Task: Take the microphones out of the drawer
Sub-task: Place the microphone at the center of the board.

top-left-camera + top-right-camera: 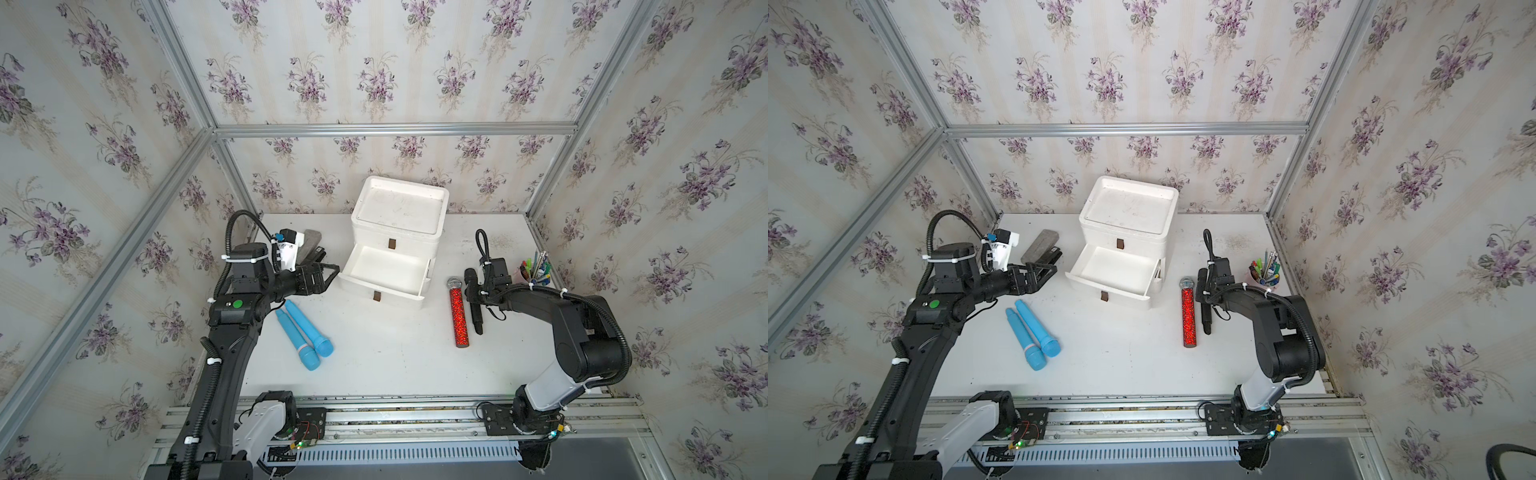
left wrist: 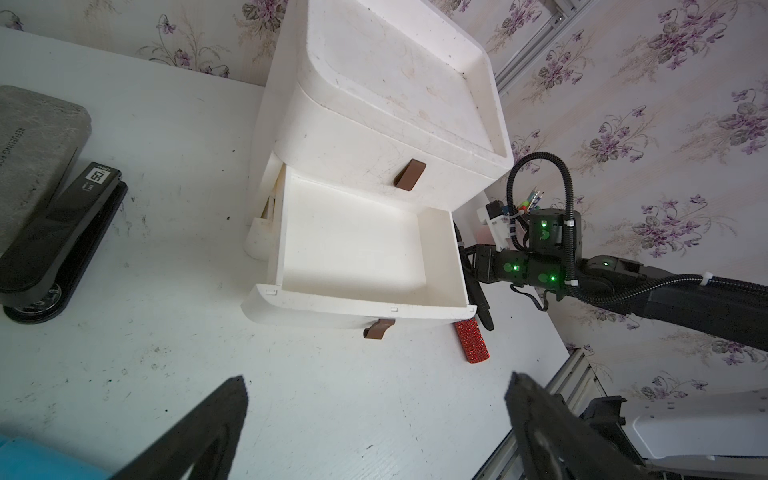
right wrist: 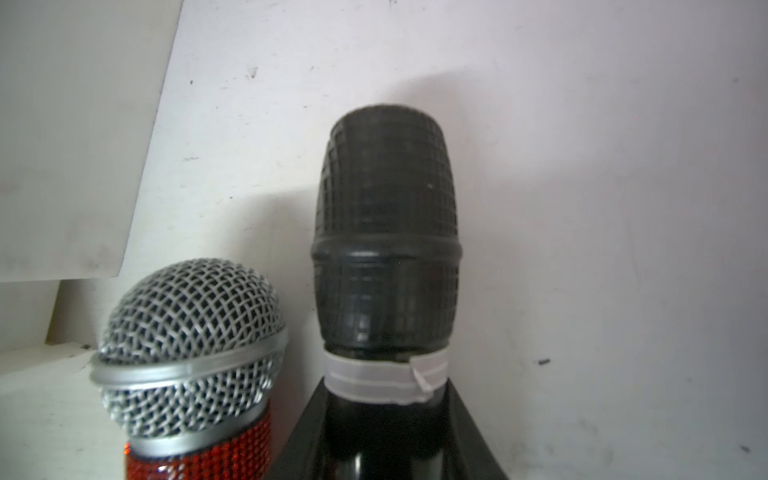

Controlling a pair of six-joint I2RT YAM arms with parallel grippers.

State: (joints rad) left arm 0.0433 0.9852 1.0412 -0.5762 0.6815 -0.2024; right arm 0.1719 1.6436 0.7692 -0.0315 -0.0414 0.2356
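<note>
Listing tabletop items. Black microphone [image 1: 475,312] – out of drawer [image 1: 384,266], at drawer's 3 o'clock, just beside red glitter microphone [image 1: 459,318], parallel, heads toward 12. Right gripper [image 1: 473,292] clamped on its neck below white tape band. Drawer pulled open, bare white floor showing. Left gripper [image 1: 329,275] – jaws spread wide, at drawer's 9 o'clock. Blue microphones [image 1: 308,327], pair, at drawer's 7 o'clock.

Left fingers [image 2: 199,436] splayed wide; right fingers [image 3: 305,453] drawn close together
</note>
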